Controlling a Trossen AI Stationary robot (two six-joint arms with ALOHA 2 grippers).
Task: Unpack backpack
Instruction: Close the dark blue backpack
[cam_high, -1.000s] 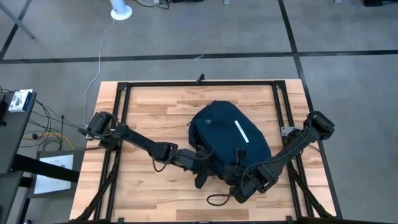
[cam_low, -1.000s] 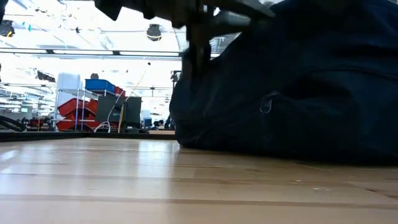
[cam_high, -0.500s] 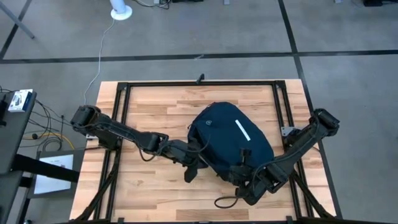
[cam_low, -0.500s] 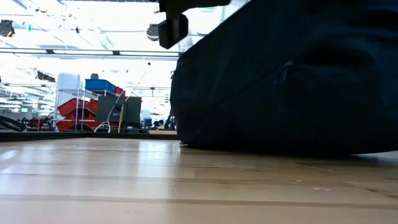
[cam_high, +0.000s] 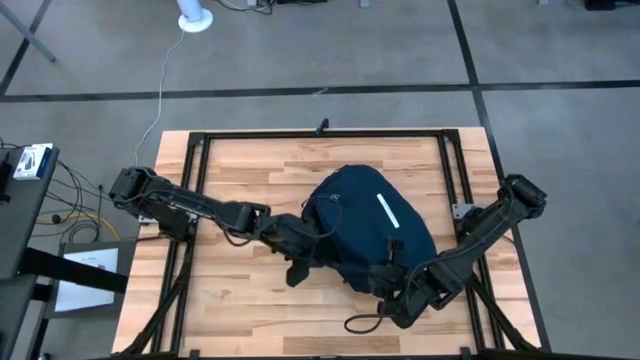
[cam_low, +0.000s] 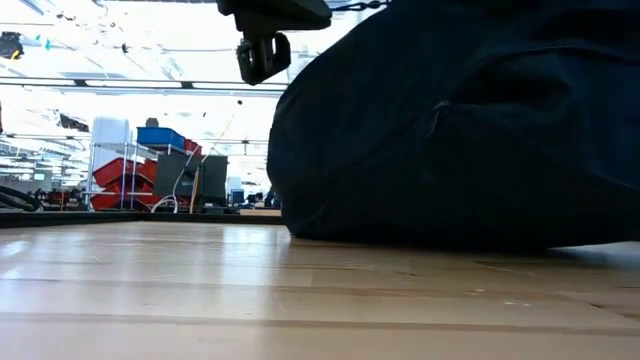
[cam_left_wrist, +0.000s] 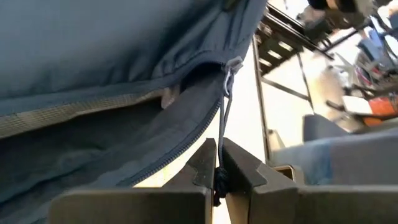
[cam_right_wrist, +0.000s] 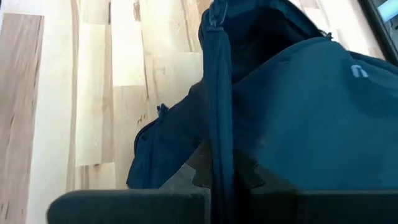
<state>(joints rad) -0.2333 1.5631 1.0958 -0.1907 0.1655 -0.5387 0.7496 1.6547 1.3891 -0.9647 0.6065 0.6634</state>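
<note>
The dark navy backpack (cam_high: 372, 232) lies on the wooden table, its white stripe (cam_high: 388, 212) facing up. It fills the right of the low view (cam_low: 460, 130). My left gripper (cam_high: 318, 238) is at the backpack's left side, shut on a thin zipper cord (cam_left_wrist: 221, 124) that comes from the slider (cam_left_wrist: 231, 65) of a partly open zipper. My right gripper (cam_high: 388, 282) is at the backpack's near edge, shut on a navy strap (cam_right_wrist: 217, 93). My left gripper pinches the zipper pull cord at its knotted free end (cam_left_wrist: 217, 175) between its two fingertips. It comes from the table's left, slanting down. The cord runs taut from the fingers to the slider. My right gripper pinches the flat strap (cam_right_wrist: 221, 146) between its two fingers, which lie along it. It slants down from the table's near right. The strap runs taut from the fingers to the backpack's body.
A black metal frame (cam_high: 320, 132) borders the table. A black cable loop (cam_high: 362, 322) of my right gripper hangs over the wood near the front edge. Bare wood shows to the near left (cam_high: 230, 300) and along the far side (cam_high: 260, 165).
My left gripper has risen and drawn back toward the table's left and far side, tipping up nearer to level, with the zipper cord in its fingers. My right gripper has shifted a little toward the near right. In the low view the backpack's side stands higher.
</note>
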